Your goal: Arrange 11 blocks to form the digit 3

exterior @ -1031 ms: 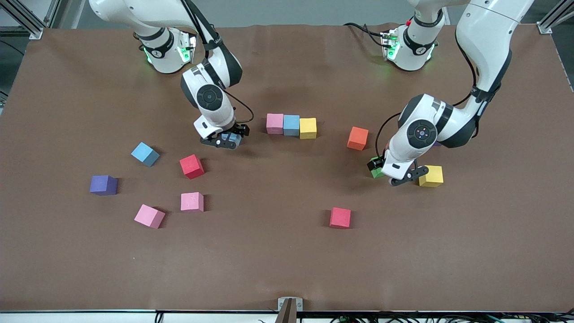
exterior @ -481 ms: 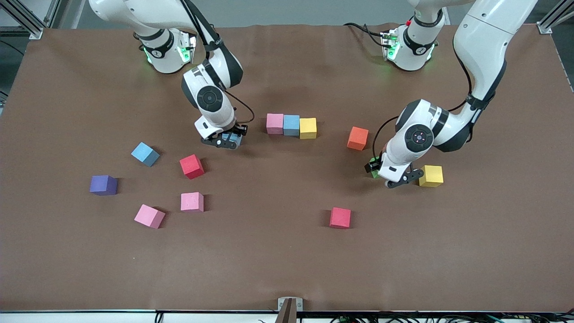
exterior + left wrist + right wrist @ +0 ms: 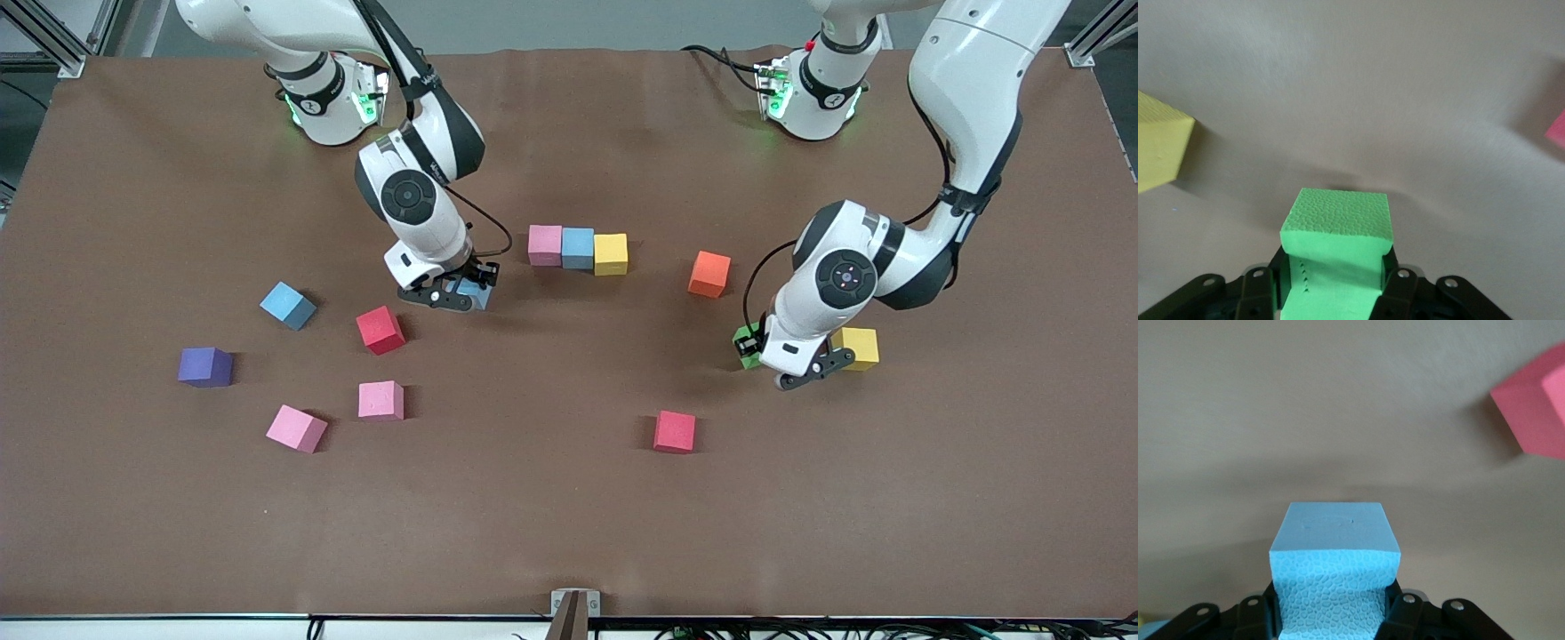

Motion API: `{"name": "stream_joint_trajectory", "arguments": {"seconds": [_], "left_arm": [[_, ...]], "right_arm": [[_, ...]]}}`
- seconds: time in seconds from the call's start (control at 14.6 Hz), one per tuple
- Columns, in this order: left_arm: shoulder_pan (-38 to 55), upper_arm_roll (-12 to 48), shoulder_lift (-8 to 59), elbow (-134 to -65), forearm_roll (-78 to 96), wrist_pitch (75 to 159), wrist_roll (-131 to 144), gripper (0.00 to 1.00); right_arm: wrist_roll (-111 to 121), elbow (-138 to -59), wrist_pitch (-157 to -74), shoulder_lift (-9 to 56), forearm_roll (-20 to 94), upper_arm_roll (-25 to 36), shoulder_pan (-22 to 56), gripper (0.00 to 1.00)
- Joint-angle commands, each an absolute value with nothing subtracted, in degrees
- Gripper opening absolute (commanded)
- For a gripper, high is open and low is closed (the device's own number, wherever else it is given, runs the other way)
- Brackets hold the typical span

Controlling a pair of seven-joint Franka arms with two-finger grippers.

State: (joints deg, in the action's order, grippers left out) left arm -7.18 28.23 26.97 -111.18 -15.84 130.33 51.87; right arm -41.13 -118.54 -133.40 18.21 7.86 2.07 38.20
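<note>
blocks are small matte foam cubes, same size. a row of three, pink (image 3: pixel 545 245), light blue (image 3: pixel 578 248), yellow (image 3: pixel 611 254), touching, sits mid-table toward the bases. loose ones: orange (image 3: pixel 709 274) beside the row toward left arm's end; red (image 3: pixel 675 432) nearer the camera; yellow (image 3: pixel 859 348) by the left gripper; toward right arm's end a light blue (image 3: pixel 287 306), red (image 3: pixel 380 330), 2 pink (image 3: pixel 381 400) (image 3: pixel 296 428), 1 purple cube (image 3: pixel 205 367). left gripper (image 3: pixel 1338 290) clamped on green block (image 3: pixel 1337 230). right gripper (image 3: pixel 1333 613) clamped on a blue block (image 3: pixel 1333 547), w/ fingers pinching its sides.
</note>
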Motion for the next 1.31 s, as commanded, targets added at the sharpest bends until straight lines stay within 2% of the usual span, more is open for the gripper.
{"name": "stream_joint_trajectory", "arguments": {"seconds": [0.0,0.41,0.69,1.24], "left_arm": [[-6.8,28.9,26.0,-106.4,-16.5,124.6,52.8,0.3],[-7.1,28.9,26.6,-101.4,-16.4,123.0,52.4,0.29],[-7.8,28.8,26.5,-100.2,-16.6,123.0,52.1,0.29],[-9.0,28.2,29.2,-95.8,-17.0,123.0,52.0,0.29]], "right_arm": [[-36.4,-111.7,-130.0,20.0,9.1,0.9,37.3,0.4],[-30.8,-102.9,-129.6,28.9,12.8,0.9,39.4,0.37],[-30.8,-94.8,-123.1,34.6,12.9,0.9,40.2,0.32],[-31.6,-98.3,-123.6,36.2,15.8,0.8,44.3,0.31]]}}
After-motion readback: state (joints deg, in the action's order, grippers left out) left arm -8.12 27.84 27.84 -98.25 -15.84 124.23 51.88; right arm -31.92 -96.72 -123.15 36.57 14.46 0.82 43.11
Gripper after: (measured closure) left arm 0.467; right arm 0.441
